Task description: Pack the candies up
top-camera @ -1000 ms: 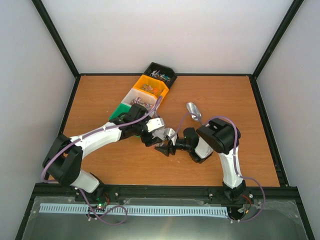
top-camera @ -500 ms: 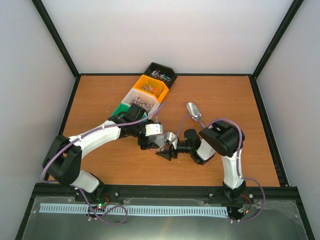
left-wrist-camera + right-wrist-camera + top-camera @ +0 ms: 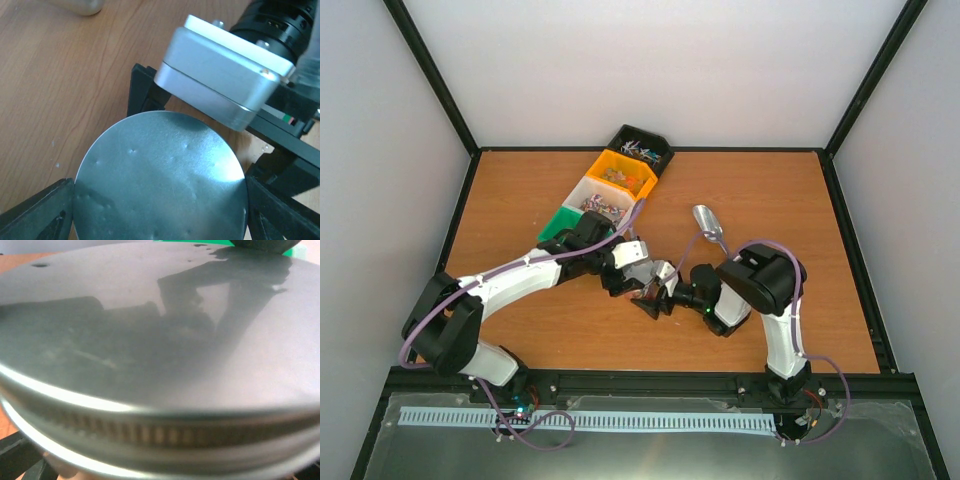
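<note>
Looking through the left wrist camera, I see the left jaws clamped on opposite edges of the round silver lid [image 3: 160, 175]. The right jaws flank it underneath; I cannot tell their grip. The candies [image 3: 638, 150] sit in bins [image 3: 556, 222] farther back on the worktop [image 3: 770, 190].

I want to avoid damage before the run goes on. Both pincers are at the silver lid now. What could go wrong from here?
1. The left pincer touches the smooth silver lid only at its rim, so it may slip if it turns.
2. The right pincer sits very close beside it, so the fingers of the two could knock together.
3. The metal scoop lies close to the right arm, and a swing might sweep it away.
</note>
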Controlling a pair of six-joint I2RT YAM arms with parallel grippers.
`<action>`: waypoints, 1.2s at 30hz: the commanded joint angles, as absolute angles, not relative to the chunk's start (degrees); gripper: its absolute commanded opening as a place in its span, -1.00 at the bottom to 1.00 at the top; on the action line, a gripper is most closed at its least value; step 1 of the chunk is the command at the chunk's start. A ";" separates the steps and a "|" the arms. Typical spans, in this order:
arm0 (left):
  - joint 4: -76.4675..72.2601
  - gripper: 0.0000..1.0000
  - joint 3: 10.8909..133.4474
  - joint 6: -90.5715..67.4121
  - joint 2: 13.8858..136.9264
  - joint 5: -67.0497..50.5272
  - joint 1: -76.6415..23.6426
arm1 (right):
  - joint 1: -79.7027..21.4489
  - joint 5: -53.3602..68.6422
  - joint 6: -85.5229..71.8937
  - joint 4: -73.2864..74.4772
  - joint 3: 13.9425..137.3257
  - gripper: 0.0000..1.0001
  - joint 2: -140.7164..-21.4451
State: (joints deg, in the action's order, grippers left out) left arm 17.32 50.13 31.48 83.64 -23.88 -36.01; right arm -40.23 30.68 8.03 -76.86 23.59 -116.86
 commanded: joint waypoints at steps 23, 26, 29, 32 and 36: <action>33.01 0.41 51.95 50.82 84.81 -32.36 -35.73 | -41.67 38.80 7.65 -90.88 22.58 0.11 -120.50; 36.20 0.40 52.52 56.79 84.92 -32.70 -35.75 | -40.33 43.05 7.59 -90.89 22.70 0.09 -120.50; 36.16 0.39 52.98 57.24 84.98 -32.72 -35.77 | -39.75 44.78 8.55 -90.56 22.68 0.15 -120.42; 31.78 0.33 52.39 50.60 85.35 -32.07 -35.76 | -39.74 41.13 9.28 -89.74 22.50 0.39 -120.05; 24.60 0.31 50.90 39.66 85.80 -27.67 -35.73 | -39.88 36.35 9.49 -88.07 22.49 0.71 -119.01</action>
